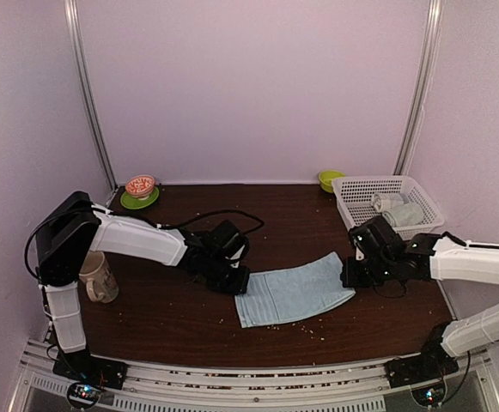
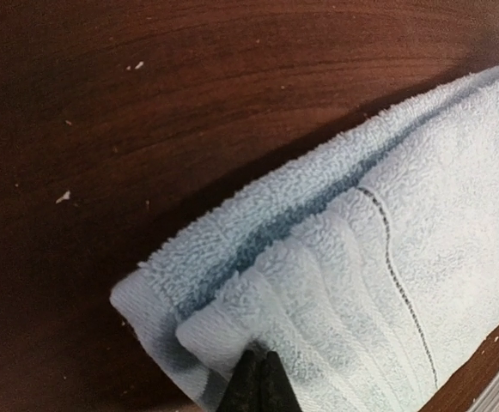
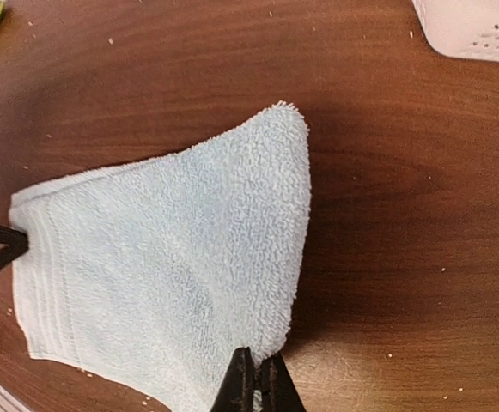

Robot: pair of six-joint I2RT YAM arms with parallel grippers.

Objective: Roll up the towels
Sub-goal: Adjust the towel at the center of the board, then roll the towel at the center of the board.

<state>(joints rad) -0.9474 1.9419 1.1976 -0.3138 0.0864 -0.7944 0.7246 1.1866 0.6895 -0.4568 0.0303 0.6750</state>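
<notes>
A light blue towel point(image 1: 294, 289) lies folded double and mostly flat on the dark wooden table point(image 1: 172, 318), between the two arms. My left gripper point(image 1: 242, 281) is shut on its left end; in the left wrist view the fingertips point(image 2: 258, 382) pinch the upper layer of the towel point(image 2: 386, 249) near a folded corner. My right gripper point(image 1: 349, 276) is shut on the right end, and the right wrist view shows the edge of the towel point(image 3: 163, 257) nipped between the closed fingertips point(image 3: 258, 382), lifted slightly off the wood.
A white basket point(image 1: 352, 206) at the back right holds pale rolled cloths point(image 1: 399, 210). A mug point(image 1: 99, 276) stands by the left arm. A green plate with a red bowl point(image 1: 140, 190) and a green bowl point(image 1: 329, 179) sit at the back. Crumbs dot the table.
</notes>
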